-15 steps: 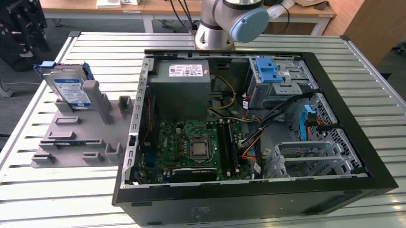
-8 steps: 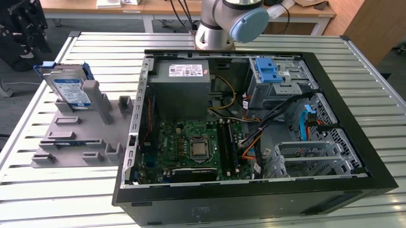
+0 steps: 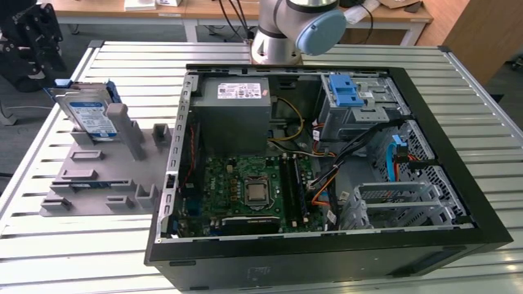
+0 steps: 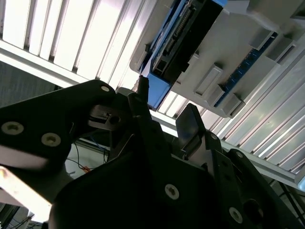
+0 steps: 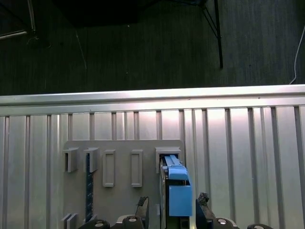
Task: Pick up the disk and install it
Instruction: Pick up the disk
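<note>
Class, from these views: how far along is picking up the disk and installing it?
Done: nothing shows yet. The disk stands in the grey holder beside the open computer case. In hand: in the first wrist view the pincer is open, its tips flanking the disk, not closed on it. Left: gripping, lifting, installing.

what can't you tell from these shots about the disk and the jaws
- How low the jaws sit relative to the disk: first wrist view, the picture's edge cuts both off.
- The disk's lower part: exterior view, a post of the grey fixture stands before it.
- The arm above its base: exterior view, cut off by the top edge.
- Inside of the drive cage: exterior view, its own mesh walls hide it.
</note>
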Available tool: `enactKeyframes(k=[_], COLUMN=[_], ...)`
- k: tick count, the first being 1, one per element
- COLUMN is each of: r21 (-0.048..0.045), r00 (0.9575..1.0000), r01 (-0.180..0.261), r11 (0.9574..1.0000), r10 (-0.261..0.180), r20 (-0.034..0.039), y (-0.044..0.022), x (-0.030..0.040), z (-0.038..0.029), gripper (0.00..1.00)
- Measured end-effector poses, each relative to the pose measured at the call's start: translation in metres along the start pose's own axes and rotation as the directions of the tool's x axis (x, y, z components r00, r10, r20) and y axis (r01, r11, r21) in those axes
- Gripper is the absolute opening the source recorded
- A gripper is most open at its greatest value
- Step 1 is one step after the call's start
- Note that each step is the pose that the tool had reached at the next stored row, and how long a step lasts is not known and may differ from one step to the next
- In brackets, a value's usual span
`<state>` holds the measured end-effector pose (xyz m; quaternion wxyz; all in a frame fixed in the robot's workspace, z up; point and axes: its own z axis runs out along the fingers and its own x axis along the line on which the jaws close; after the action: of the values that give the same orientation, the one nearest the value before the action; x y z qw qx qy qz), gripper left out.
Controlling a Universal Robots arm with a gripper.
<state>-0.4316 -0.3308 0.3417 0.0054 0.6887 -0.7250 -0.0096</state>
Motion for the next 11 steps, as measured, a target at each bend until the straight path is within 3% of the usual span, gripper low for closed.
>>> enactKeyframes(k=[11], r21=[0.0010], r00=[1.0000], r01=[0.000], r11=[1.0000], r10=[0.000], r20=[0.0000], y=[0.0016], x=[-0.0015], z=[0.0083], gripper=[0.51])
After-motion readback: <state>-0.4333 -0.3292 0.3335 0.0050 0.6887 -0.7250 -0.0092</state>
